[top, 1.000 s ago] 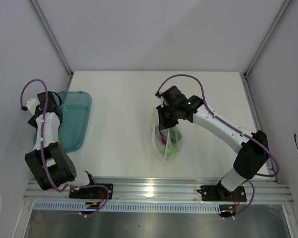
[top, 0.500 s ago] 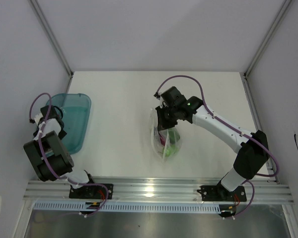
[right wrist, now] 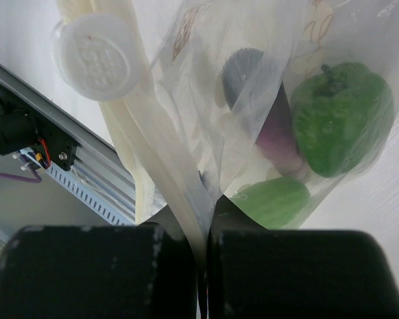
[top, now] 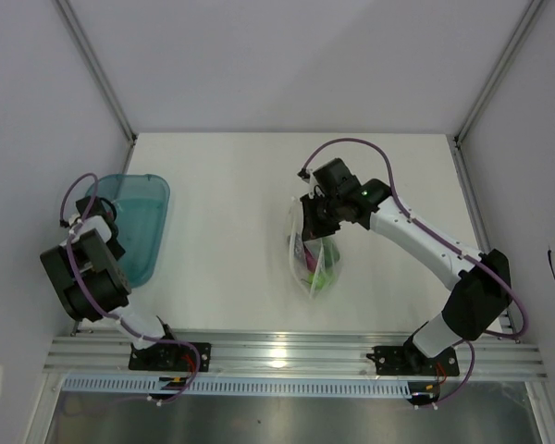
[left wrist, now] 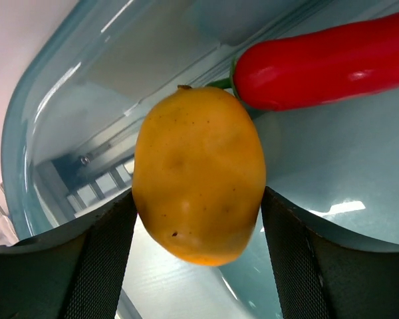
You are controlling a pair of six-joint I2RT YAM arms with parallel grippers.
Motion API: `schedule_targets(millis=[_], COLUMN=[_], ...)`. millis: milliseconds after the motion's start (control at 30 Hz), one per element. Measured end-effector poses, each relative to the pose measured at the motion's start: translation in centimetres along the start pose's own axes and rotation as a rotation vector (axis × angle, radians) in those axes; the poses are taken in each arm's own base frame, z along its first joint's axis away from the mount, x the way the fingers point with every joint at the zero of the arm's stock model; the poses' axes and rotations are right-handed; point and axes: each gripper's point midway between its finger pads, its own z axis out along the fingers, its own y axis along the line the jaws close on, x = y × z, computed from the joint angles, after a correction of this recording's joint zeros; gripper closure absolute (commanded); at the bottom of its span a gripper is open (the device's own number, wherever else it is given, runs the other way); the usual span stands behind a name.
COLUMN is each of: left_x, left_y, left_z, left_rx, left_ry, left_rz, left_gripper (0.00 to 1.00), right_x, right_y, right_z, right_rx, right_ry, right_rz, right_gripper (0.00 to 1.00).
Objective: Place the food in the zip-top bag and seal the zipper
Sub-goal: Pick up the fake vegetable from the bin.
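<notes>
Yellow mango [left wrist: 198,174] lies in the teal tray [left wrist: 26,133] at nine o'clock, straddled by the wide-spread left end effector [left wrist: 197,199]. Right end effector [right wrist: 203,246] pinches the bag [right wrist: 206,80], which holds green vegetables [right wrist: 339,119], near centre.

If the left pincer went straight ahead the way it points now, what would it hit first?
The yellow mango, lying in the teal tray right between the left pincer's fingers. The red chili sits just behind it. Whether the fingers already touch the mango is hard to tell.
</notes>
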Motion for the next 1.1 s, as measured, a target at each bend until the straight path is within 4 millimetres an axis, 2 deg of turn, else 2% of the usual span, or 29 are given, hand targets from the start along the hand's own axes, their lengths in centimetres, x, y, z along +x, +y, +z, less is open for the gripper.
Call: schedule_targets(millis=[133,300,433,467,500,533,600,700,800,900,1000,1100], left_x=[-0.5,-1.2,-1.4,-1.5,-1.6,-1.7,-1.7,-2.2,-3.2,-5.0,-6.4,-7.2], left_y=[0.1,0.1,-0.2,-0.4,-0.6,-0.8,-1.1,-1.2,-1.1,-1.9,-3.7,-6.5], left_z=[0.5,0.9,0.9,0.8,0.8,0.7,0.3,-0.9,-3.4,-7.3,-12.8,-20.6], left_rx=[-0.004,0.005,0.028,0.038,0.05,0.062,0.083,0.121,0.165,0.253,0.422,0.711], left_ry=[0.001,-0.007,-0.009,-0.01,-0.01,-0.011,-0.009,-0.034,-0.097,-0.201,-0.315,-0.451], left_rz=[0.014,0.01,0.01,0.007,0.003,-0.004,-0.019,-0.062,-0.12,-0.171,-0.208,-0.239], left_gripper=[0.24,0.33,0.61,0.75,0.81,0.91,0.99,0.99,0.99,1.0,0.99,0.99], right_x=[-0.1,0.2,0.2,0.2,0.2,0.2,0.2,0.1,0.1,0.1,-0.4,-1.0], right_y=[-0.1,-0.2,-0.2,-0.2,-0.2,-0.1,-0.1,-0.1,-0.1,-0.1,-0.1,-0.3], right_z=[-0.4,-0.3,-0.3,-0.3,-0.3,-0.3,-0.3,-0.3,-0.3,-0.4,-0.4,0.0], right_rx=[-0.001,0.001,0.001,0.001,0.001,0.0,0.0,0.0,0.0,0.002,0.013,0.027], right_ry=[-0.01,-0.004,-0.005,-0.005,-0.005,-0.005,-0.005,-0.006,-0.007,-0.006,-0.01,-0.013], right_rz=[0.001,0.003,0.003,0.004,0.004,0.003,0.004,0.004,0.004,0.007,0.007,0.01], right_gripper=[1.0,1.0,1.0,1.0,1.0,1.0,1.0,1.0,1.0,1.0,1.0,1.0])
